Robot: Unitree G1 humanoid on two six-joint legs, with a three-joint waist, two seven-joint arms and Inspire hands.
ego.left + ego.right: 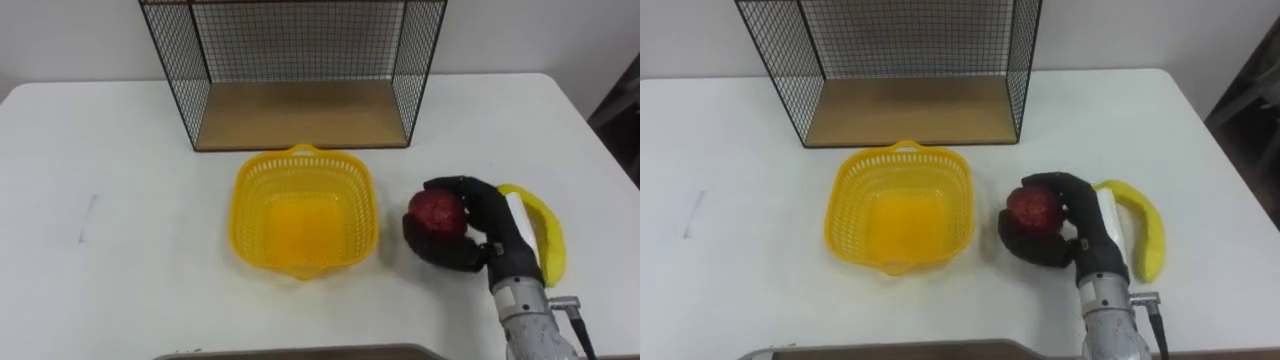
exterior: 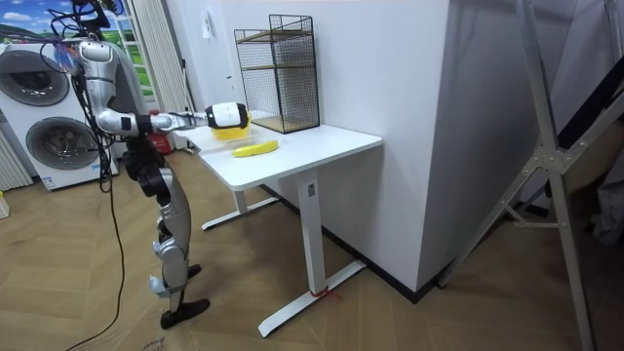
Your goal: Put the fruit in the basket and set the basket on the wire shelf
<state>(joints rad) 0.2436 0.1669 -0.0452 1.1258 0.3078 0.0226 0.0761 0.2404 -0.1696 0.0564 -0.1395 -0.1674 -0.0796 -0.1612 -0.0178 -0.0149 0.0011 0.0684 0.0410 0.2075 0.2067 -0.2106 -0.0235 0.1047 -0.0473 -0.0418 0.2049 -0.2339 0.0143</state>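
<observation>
A yellow plastic basket (image 1: pixel 303 210) (image 1: pixel 898 207) sits empty in the middle of the white table (image 1: pixel 100 250). Just to its right, my right hand (image 1: pixel 470 235) (image 1: pixel 1065 228) has its fingers curled round a dark red apple (image 1: pixel 436 212) (image 1: pixel 1031 208), low over the table. A yellow banana (image 1: pixel 546 232) (image 1: pixel 1145 228) lies right of the hand, partly hidden behind the wrist. The black wire shelf (image 1: pixel 300 70) (image 1: pixel 902 68) with a wooden floor stands at the table's back, beyond the basket. In the room view I stand at the table's long front side, right arm (image 2: pixel 180 119) stretched over it.
The table's right edge (image 1: pixel 600 130) runs close beside the banana. A white wall rises behind the shelf. In the room view, washing machines (image 2: pixel 44 117) stand behind me on the wooden floor.
</observation>
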